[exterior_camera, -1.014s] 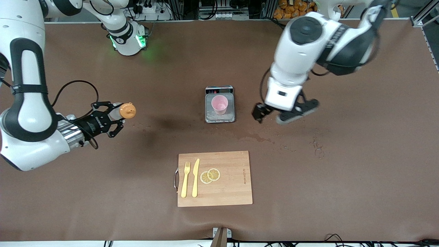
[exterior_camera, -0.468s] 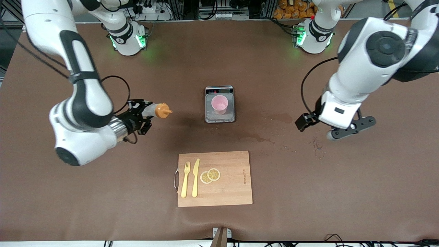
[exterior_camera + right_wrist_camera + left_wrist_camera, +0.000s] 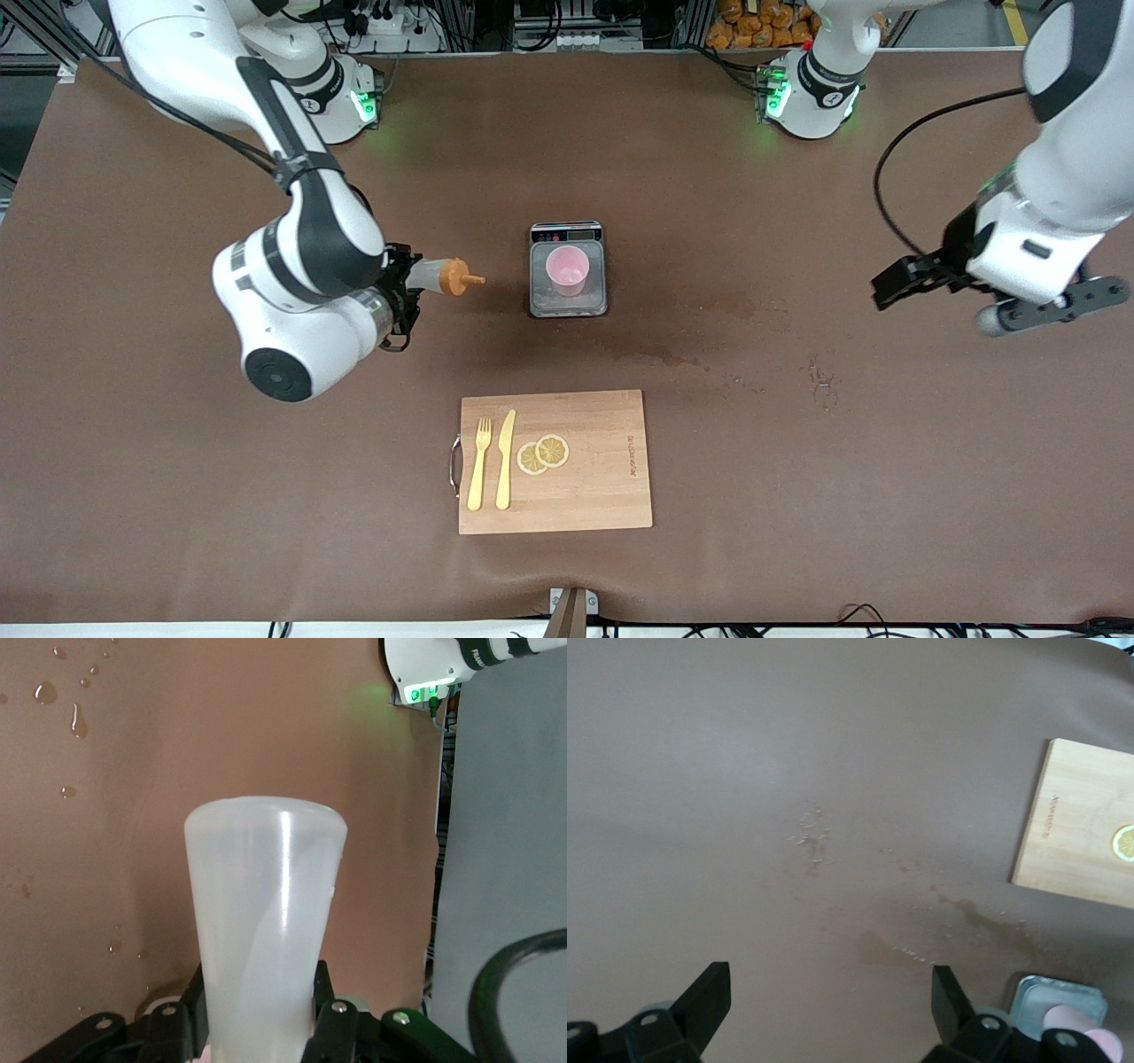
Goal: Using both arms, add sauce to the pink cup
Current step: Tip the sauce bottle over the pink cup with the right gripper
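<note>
Sauce [image 3: 440, 276] is pinched in my right hand [image 3: 400, 288], lying on its side in the air with the orange nozzle aimed at the pink cup [image 3: 567, 269]. Over the last second I have swung it in from the worktop's edge at my right arm's end, so the nozzle now hangs just short of the scale [image 3: 568, 306] that carries the cup, mid-worktop. I judge that only a short advance and a downward tip remain before squeezing. My left hand [image 3: 939, 301], spread wide and holding nothing, has drawn away from the cup toward the edge at its own end and is still moving that way. A cutting board [image 3: 602, 496] with fork [image 3: 479, 464], knife [image 3: 505, 458] and lemon slices [image 3: 543, 453] lies near the front-camera edge, clear of the path.
</note>
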Robot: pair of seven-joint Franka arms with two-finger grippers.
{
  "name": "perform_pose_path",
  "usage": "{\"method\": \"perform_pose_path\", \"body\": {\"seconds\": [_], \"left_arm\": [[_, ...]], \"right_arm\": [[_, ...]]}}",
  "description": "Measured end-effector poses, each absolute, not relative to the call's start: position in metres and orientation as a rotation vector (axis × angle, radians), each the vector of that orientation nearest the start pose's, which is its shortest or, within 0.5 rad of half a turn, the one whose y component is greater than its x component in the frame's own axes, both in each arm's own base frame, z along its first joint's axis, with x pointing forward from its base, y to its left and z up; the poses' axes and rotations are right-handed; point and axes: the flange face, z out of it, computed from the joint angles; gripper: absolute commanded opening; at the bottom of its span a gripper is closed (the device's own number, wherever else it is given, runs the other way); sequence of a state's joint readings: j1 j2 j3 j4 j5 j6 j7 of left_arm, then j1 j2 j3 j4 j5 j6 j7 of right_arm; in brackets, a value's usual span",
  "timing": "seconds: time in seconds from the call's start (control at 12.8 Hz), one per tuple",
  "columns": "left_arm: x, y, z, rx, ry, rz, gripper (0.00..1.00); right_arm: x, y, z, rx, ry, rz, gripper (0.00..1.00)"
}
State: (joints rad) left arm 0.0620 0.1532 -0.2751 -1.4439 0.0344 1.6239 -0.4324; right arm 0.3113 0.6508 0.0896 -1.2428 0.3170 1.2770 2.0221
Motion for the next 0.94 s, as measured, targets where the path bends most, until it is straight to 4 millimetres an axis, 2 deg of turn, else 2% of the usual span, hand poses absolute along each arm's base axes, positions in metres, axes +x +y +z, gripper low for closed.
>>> {"method": "perform_pose_path", "body": {"seconds": [0.23,0.47,0.7,0.94], "left_arm": [[0.585,-0.076,0.62,-3.133,-0.268,-0.06,1.0],[0.572,-0.044,0.623,-3.127,-0.197,-0.041,1.0],[0.565,-0.043,0.624,-3.124,-0.182,-0.023,1.0],[0.558,-0.046,0.63,-3.122,-0.173,-0.016,1.0]], "right_arm": [[0.586,0.313,0.359,-2.322,2.59,0.915,0.44],[0.571,0.34,0.351,-2.339,2.69,0.768,0.44],[0.547,0.381,0.335,-2.354,2.768,0.633,0.44],[0.533,0.401,0.329,-2.358,2.808,0.559,0.43]]}}
